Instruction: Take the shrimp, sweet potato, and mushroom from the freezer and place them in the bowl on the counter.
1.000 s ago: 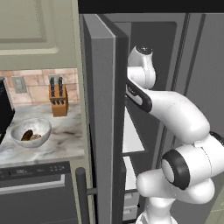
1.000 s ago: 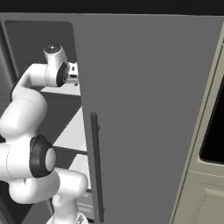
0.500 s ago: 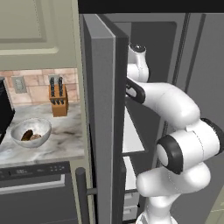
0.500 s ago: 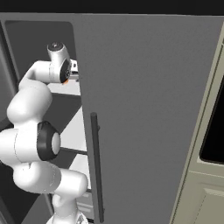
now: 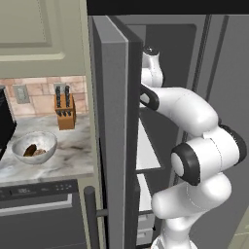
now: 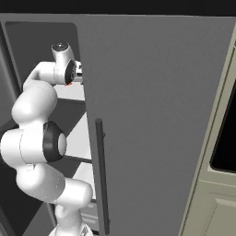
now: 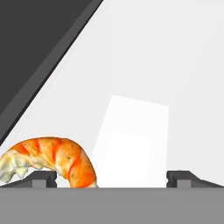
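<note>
In the hand view the shrimp (image 7: 54, 158), orange with red stripes and curved, lies on a white freezer shelf (image 7: 144, 87). It sits just beyond the left fingertip (image 7: 43, 177), and its right end is in the gap between the open fingers. In the left base view my arm (image 5: 180, 104) reaches into the freezer (image 5: 113, 121) past its open door. The whitish bowl (image 5: 19, 144) stands on the counter (image 5: 73, 156) with brown lumps (image 5: 34, 151) in it. I cannot tell which lump is the sweet potato and which the mushroom.
A knife block (image 5: 64, 111) stands against the brick backsplash behind the bowl. A dark dishwasher (image 5: 39, 214) sits under the counter. In the right base view the wide freezer door (image 6: 156, 120) with its vertical bar handle (image 6: 102, 177) hides the hand's front.
The arm has pushed deeper into the freezer, and its elbow has swung closer to the shelves. The jaws stay wide open. The bowl and its contents have not moved.
</note>
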